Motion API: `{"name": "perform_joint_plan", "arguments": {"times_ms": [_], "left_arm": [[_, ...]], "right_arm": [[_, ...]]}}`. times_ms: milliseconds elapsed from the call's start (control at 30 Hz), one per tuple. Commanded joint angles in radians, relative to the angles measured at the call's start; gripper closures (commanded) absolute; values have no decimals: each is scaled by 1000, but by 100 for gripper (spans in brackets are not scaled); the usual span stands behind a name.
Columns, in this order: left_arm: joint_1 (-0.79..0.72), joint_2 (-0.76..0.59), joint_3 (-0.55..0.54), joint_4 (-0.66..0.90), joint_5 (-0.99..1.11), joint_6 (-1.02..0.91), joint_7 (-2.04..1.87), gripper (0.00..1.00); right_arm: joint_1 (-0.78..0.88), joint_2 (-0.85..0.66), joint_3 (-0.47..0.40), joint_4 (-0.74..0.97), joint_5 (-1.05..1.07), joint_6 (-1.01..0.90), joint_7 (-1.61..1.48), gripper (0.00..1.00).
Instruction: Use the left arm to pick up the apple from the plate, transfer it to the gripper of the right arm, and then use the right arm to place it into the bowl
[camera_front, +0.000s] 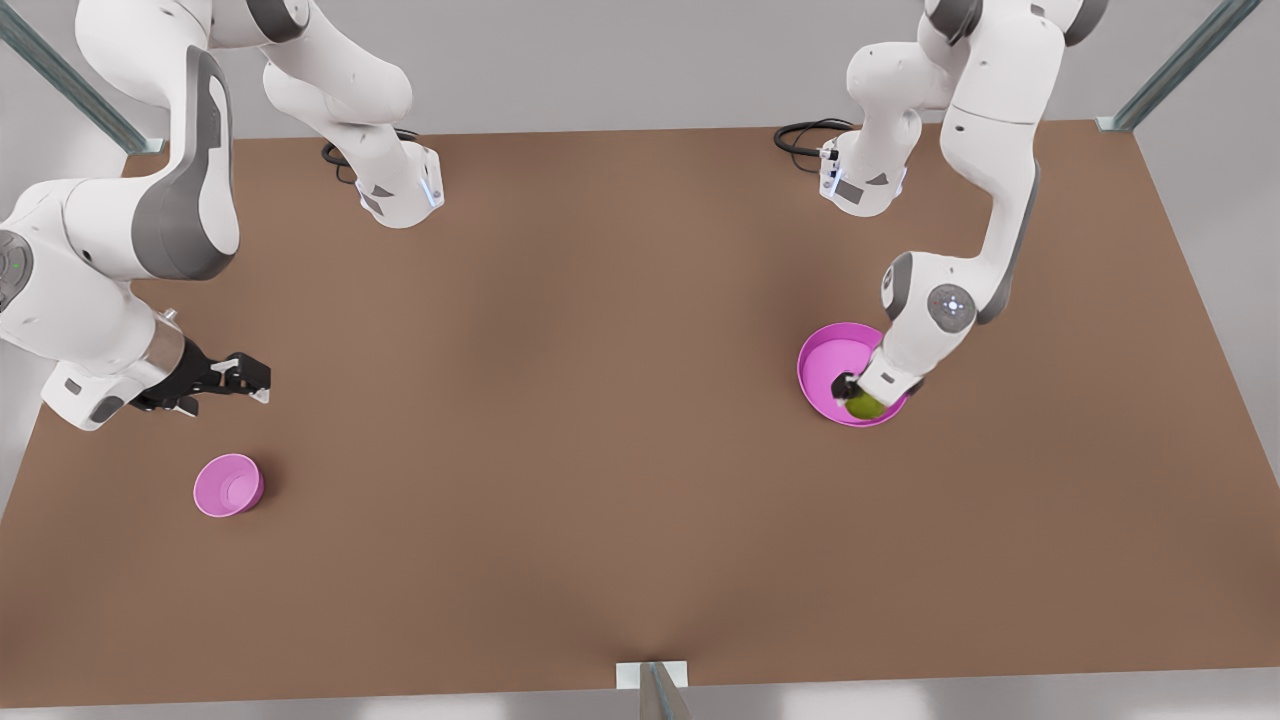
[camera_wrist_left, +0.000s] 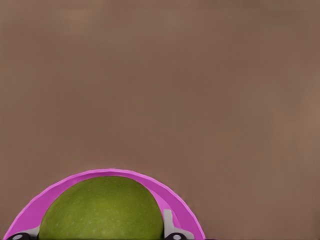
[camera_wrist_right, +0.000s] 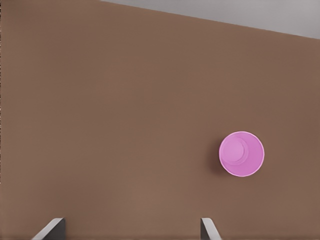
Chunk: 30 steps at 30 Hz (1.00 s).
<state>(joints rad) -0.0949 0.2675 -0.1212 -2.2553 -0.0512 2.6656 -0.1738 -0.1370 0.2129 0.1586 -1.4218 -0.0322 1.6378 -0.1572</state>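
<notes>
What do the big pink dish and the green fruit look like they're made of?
The wide shallow magenta plate looks like smooth matte plastic, evenly coloured, though glazed ceramic is possible. The round yellowish-green apple has faintly speckled skin like real fruit; being rendered, its material is uncertain.

The yellowish-green apple sits in the wide magenta plate at the front view's right, near its rim. The small, deep pink bowl stands upright on the brown bench, well apart at the left.
</notes>
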Motion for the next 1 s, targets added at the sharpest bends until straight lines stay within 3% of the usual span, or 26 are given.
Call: {"name": "perform_joint_plan", "arguments": {"times_ms": [0,133,167,267,300,400,433,633,833,967], "left_arm": [[-31,10,-1,78,-2,0,82,10],[-118,125,-95,345,-131,-30,85,10],[-112,156,-132,440,-217,-137,163,10],[-115,173,-138,505,-671,-254,781,9],[-118,234,-138,598,-777,-346,927,9],[-114,372,-205,803,-834,-437,1128,10],[-118,464,-236,901,-941,-438,1306,10],[-127,682,-399,1207,-1069,-428,1674,10],[-226,730,-403,1295,-1090,-288,1777,10],[-262,786,-428,1336,-1092,-230,1811,10]], "right_arm": [[2,-3,4,-2,6,-12,7,0],[-4,2,2,-2,227,-56,88,0],[-6,26,3,0,320,-47,79,0],[-3,71,24,4,480,2,65,0],[-1,83,32,4,573,10,39,0],[-7,160,30,1,853,11,-194,0],[-12,198,29,3,992,11,-289,0],[20,425,49,6,1324,63,-660,0],[94,559,62,90,1396,115,-826,0],[108,565,81,84,1453,116,-874,0]]}}
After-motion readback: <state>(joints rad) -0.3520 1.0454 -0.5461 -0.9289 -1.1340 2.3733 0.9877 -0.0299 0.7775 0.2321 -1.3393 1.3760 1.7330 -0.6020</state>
